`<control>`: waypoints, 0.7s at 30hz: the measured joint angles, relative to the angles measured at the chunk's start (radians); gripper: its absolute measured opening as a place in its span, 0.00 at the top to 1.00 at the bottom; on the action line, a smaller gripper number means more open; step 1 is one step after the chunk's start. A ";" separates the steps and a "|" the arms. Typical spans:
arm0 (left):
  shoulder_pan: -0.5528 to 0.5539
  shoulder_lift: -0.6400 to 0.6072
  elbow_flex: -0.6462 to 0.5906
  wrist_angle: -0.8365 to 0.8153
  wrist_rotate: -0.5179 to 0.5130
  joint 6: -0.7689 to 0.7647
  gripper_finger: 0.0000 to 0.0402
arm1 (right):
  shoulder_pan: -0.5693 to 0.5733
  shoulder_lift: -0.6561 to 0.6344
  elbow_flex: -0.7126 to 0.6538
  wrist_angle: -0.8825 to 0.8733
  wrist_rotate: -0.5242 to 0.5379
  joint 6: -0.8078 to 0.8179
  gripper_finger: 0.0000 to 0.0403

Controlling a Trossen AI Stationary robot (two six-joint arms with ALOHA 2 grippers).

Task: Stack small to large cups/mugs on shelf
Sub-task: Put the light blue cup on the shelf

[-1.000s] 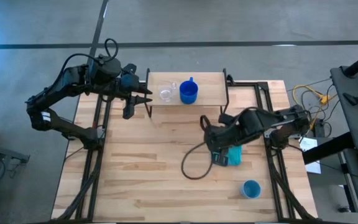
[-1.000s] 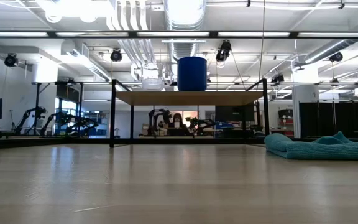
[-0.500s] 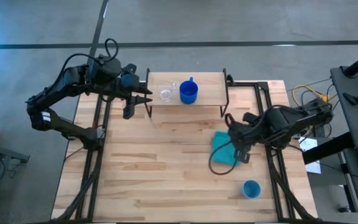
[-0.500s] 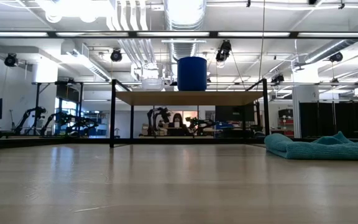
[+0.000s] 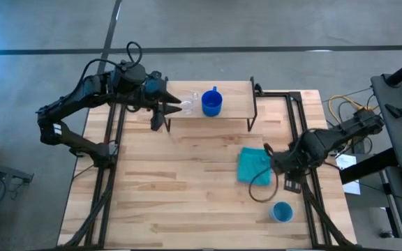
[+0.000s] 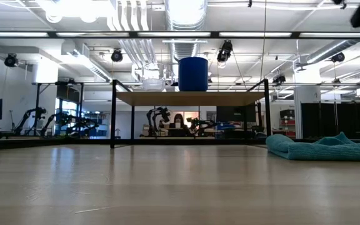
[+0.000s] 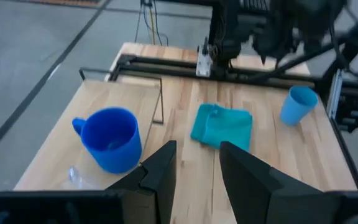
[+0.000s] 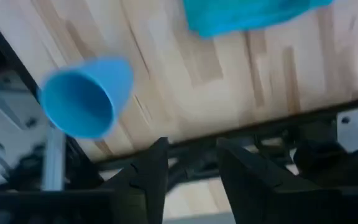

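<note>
Two vessels, the clear transparent cup and deep blue handled mug, are standing upright on the light-wood shelf. Both end effectors, left and right, are gaping apart; a teal cloth is lying just right of the desk's middle.

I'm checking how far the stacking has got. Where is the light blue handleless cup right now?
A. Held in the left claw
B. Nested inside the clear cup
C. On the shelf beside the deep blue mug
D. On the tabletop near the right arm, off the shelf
D: in the high view the light blue cup stands on the table by the right claw, while the shelf holds only the deep blue mug and clear cup.
</note>
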 joint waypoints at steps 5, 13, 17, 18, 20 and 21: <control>0.000 0.032 0.000 0.072 0.001 -0.041 0.73 | 0.092 -0.024 -0.076 0.033 -0.029 0.000 0.62; 0.000 0.064 0.000 0.089 0.002 -0.043 0.73 | 0.220 -0.026 -0.113 0.240 -0.035 0.109 0.61; -0.001 0.063 0.000 0.100 0.002 -0.043 0.73 | 0.273 -0.008 -0.134 0.293 -0.006 0.136 0.63; -0.001 0.063 0.000 0.099 0.002 -0.043 0.73 | 0.286 0.001 -0.139 0.280 0.013 0.137 0.63; -0.001 0.059 0.000 0.098 0.002 -0.043 0.73 | 0.302 0.015 -0.151 0.270 0.032 0.140 0.65; -0.001 0.058 0.000 0.098 0.002 -0.043 0.73 | 0.307 0.021 -0.157 0.275 0.037 0.149 0.65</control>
